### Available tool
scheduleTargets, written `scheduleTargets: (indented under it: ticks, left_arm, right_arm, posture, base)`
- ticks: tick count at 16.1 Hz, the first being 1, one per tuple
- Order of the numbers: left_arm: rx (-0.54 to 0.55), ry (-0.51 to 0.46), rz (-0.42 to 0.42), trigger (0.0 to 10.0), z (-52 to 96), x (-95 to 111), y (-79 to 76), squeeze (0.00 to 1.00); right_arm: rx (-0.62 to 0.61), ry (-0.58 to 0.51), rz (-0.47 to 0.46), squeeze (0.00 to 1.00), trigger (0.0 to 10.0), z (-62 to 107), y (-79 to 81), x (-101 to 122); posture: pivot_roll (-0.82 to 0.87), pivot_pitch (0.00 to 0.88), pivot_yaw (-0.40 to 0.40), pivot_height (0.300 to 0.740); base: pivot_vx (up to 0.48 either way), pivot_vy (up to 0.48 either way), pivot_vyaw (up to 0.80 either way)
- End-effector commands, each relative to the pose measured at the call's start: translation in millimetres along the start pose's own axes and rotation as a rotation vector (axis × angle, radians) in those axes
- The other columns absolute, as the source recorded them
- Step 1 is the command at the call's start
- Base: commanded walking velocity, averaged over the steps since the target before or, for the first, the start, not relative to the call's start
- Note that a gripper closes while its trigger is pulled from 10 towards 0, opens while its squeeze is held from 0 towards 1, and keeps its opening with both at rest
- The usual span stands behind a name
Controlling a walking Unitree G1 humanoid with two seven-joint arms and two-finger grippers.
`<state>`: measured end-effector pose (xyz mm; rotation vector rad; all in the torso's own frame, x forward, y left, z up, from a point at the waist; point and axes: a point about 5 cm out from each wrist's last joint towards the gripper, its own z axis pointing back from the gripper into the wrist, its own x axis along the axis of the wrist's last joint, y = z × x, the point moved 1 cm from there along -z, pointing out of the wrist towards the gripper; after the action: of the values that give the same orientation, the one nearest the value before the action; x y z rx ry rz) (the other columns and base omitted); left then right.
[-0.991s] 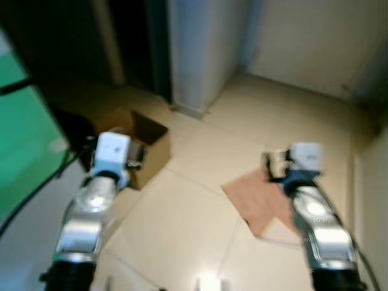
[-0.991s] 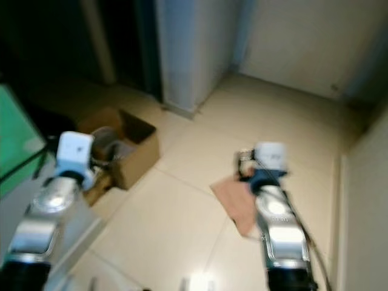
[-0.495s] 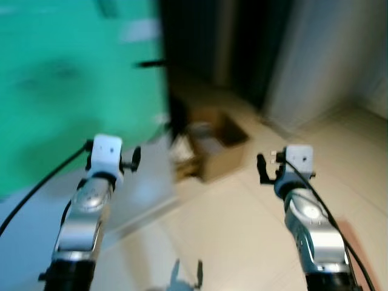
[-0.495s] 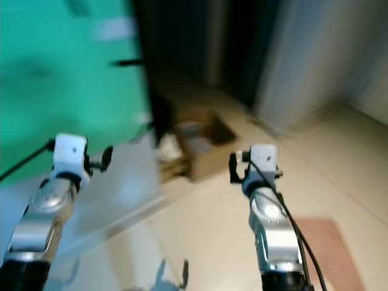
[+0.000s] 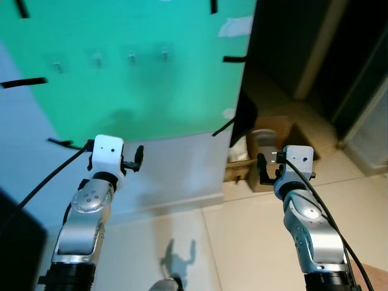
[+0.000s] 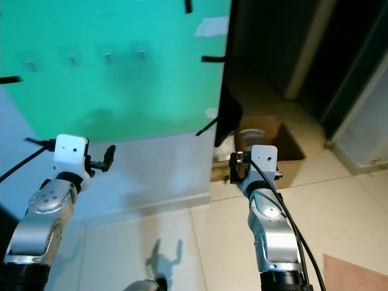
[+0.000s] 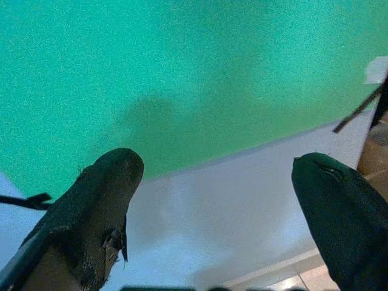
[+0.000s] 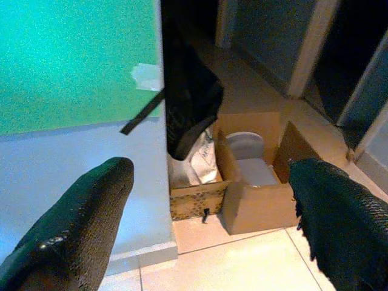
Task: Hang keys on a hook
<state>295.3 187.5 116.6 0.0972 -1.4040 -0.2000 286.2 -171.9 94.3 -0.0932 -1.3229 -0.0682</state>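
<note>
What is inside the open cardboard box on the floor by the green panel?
Inside the cardboard box sits a pale round container with another pale item in front of it. The box walls hide whatever lies lower down.

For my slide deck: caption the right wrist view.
Open right hand faces a cardboard box beside the green panel.

My right gripper (image 8: 209,224) is spread wide, one black finger (image 8: 79,224) at each side of frame, nothing between them. Ahead: green panel (image 8: 73,60) over a pale wall (image 8: 79,163), tape patch (image 8: 147,75) at the panel edge. A black cloth (image 8: 188,97) hangs beside it. An open cardboard box (image 8: 254,206) sits on the tile floor (image 8: 242,267), white container (image 8: 245,145) inside.
</note>
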Motion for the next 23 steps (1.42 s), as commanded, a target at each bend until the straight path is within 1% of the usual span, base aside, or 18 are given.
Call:
scheduleTargets:
  ticks: [1,2,3,4,5,6,7,8,10,12,15,17,19,21,22,23]
  left_arm:
    - [-0.025,-0.028,-0.009,10.0,-0.8,8,-4.7,0.89]
    - [-0.03,-0.028,-0.007,10.0,-1.2,8,-4.9,0.9]
    - [-0.038,-0.028,-0.001,10.0,-1.5,9,-5.2,0.9]
    - [-0.044,-0.028,0.002,10.0,-2.2,9,-5.2,0.91]
    - [-0.047,-0.029,0.006,10.0,-3.2,10,-5.4,0.91]
    - [-0.054,-0.031,0.009,10.0,-4.3,11,-6.1,0.9]
    - [-0.064,-0.031,0.008,10.0,-5.6,12,-7.7,0.91]
    - [-0.068,-0.032,0.008,10.0,-6.6,12,-8.6,0.91]
    - [-0.069,-0.032,0.009,10.0,-7.0,13,-8.5,0.91]
    - [-0.066,-0.033,0.008,10.0,-7.6,14,-7.9,0.91]
    - [-0.051,-0.036,0.012,10.0,-7.2,15,-5.8,0.91]
    - [-0.049,-0.038,0.012,10.0,-6.9,15,-4.8,0.91]
    - [-0.046,-0.041,0.011,10.0,-7.0,16,-3.8,0.91]
    - [-0.043,-0.042,0.009,10.0,-7.0,16,-3.0,0.91]
    - [-0.039,-0.042,0.009,10.0,-7.1,17,-1.8,0.91]
    - [-0.037,-0.042,0.009,10.0,-7.2,17,-1.0,0.91]
  right_arm:
    - [-0.043,0.006,-0.006,1.0,10.0,-1.0,-6.2,0]
    - [-0.062,-0.007,0.035,0.01,10.0,-1.6,-7.4,2]
    - [-0.049,-0.028,-0.007,0.0,10.0,-1.5,-6.7,5]
    - [-0.058,-0.077,0.027,0.0,10.0,-1.4,-7.5,9]
    - [-0.074,-0.097,0.07,0.0,10.0,-1.6,-8.0,10]
    - [-0.086,-0.072,0.071,0.0,10.0,-1.9,-8.6,8]
    - [-0.003,-0.071,-0.014,0.0,10.0,-0.8,-3.5,8]
    - [0.004,-0.065,-0.07,0.0,10.0,0.3,-3.5,7]
    - [0.0,-0.062,-0.075,0.0,10.0,0.5,-4.7,6]
    - [0.026,-0.07,-0.064,0.0,10.0,-2.8,-1.2,7]
    - [0.029,-0.062,-0.068,0.0,10.0,-7.1,0.1,9]
    - [0.037,-0.059,-0.063,0.0,10.0,-8.2,1.5,9]
    - [0.008,-0.056,-0.053,0.0,10.0,-9.5,-2.7,8]
    - [-0.019,-0.05,-0.031,0.0,10.0,-11.2,-7.4,7]
    - [-0.043,-0.045,0.036,0.0,10.0,-12.8,-10.3,6]
    - [-0.043,-0.043,0.062,0.0,10.0,-13.6,-10.6,6]
  posture:
    - [-0.07,0.0,0.019,0.74]
    - [-0.08,0.0,0.025,0.74]
    - [-0.09,0.0,0.036,0.74]
    - [-0.09,0.0,0.043,0.74]
    - [-0.1,0.0,0.051,0.74]
    - [-0.11,0.0,0.057,0.74]
    - [-0.11,0.0,0.058,0.74]
    - [-0.11,0.0,0.061,0.74]
    - [-0.11,0.0,0.06,0.74]
    - [-0.09,0.0,0.051,0.74]
    - [-0.09,0.0,0.047,0.74]
    - [-0.08,0.0,0.038,0.74]
    - [-0.08,0.0,0.036,0.74]
    - [-0.07,0.0,0.031,0.74]
    - [-0.07,0.0,0.027,0.74]
    - [-0.07,0.0,0.026,0.74]
  base:
    - [0.0,0.0,0.0]
    - [0.0,0.0,0.0]
    - [0.0,0.0,0.0]
    - [0.0,0.0,0.0]
    - [0.251,0.0,0.0]
    - [0.266,0.0,0.0]
    - [0.277,0.0,0.0]
    - [0.277,0.0,0.0]
    - [0.283,0.0,0.0]
    - [0.296,0.0,0.0]
    - [0.303,0.0,0.73]
    - [0.296,0.0,0.0]
    - [0.298,0.0,0.0]
    - [0.308,0.0,0.0]
    - [0.3,0.0,0.0]
    - [0.304,0.0,0.0]
